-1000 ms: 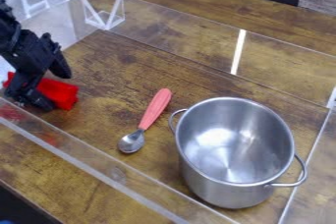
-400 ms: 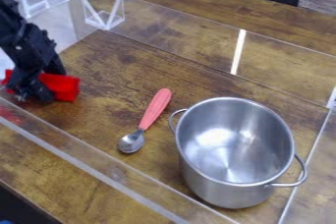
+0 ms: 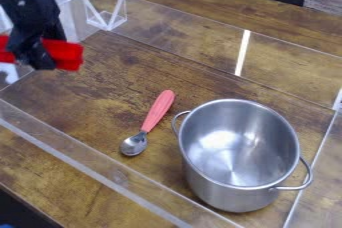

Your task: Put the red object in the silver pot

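Scene: a black claw hangs over the far-left part of the wooden desk, inside a clear-walled enclosure.
Claw: closed on the red object, gripping it across its middle; the block's ends stick out on either side of the dark fingers.
What changed: a second ago the block lay on the desk at the left with the claw down over it; now both are clearly higher in the view, the block apparently lifted clear of the wood, though blur makes the gap hard to judge.
Silver pot: the silver pot stands empty at the near right, well apart from the block.
Spoon: a metal spoon with a pinkish handle lies between them, just left of the pot.
Meaning: pickup looks done; the carry across to the pot and the release remain.
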`<control>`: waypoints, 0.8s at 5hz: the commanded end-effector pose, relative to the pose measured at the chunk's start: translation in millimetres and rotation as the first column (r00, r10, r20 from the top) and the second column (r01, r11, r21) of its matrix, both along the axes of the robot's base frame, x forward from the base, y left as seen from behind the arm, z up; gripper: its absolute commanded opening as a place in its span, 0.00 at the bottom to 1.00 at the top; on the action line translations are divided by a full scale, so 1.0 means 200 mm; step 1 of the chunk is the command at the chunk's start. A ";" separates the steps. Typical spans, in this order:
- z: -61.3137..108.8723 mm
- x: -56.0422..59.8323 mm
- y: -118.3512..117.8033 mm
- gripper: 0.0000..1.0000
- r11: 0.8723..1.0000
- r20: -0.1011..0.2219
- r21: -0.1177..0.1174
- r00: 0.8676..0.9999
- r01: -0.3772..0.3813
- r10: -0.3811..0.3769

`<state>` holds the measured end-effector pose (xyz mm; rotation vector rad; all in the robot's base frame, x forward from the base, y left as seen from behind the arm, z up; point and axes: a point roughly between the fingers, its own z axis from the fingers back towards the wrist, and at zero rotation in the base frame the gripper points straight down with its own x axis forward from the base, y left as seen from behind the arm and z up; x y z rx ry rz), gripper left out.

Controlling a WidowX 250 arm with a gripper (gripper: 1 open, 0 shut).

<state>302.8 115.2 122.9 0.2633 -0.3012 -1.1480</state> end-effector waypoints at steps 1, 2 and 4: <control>0.17 -0.01 -0.10 0.00 0.996 0.081 0.037 0.994 -0.083 0.080; 0.13 0.04 -0.27 0.00 0.996 0.111 -0.002 0.990 -0.090 0.089; 0.09 0.18 -0.70 0.00 0.991 0.167 -0.111 0.981 -0.076 0.094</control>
